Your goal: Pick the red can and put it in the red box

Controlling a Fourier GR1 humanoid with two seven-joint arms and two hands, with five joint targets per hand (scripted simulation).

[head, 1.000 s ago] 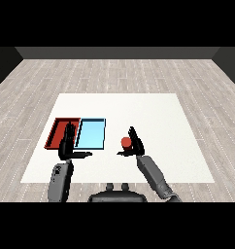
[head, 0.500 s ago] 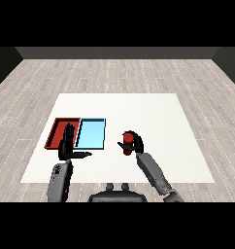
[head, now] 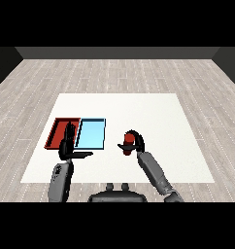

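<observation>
White desk (head: 153, 112) across the middle of the frame, wood floor around it. Red can (head: 128, 141) just right of centre, low in the frame, held by the right hand (head: 135, 144), black fingers curled round it from the right and over the top. Can roughly upright, long axis near vertical; hard to tell whether lifted or touching the desk. Grey right forearm running down to the lower right.

Red tray (head: 55, 132) at centre left, light blue tray (head: 92, 134) touching it on its right side. Blue tray between the can and the red tray, so the can lies to the right of its goal, with the whole blue tray to cross. Path for the coming move, as a judgement: leftward across the frame, over the blue tray, then down into the red tray.

Left hand (head: 68, 145) at lower left, fingers straight and pointing up, thumb out to the right, holding nothing. Sits over the lower right corner of the red tray and the lower left edge of the blue tray, much nearer the red tray than the right hand, and possibly in the way of a can arriving from the right.
</observation>
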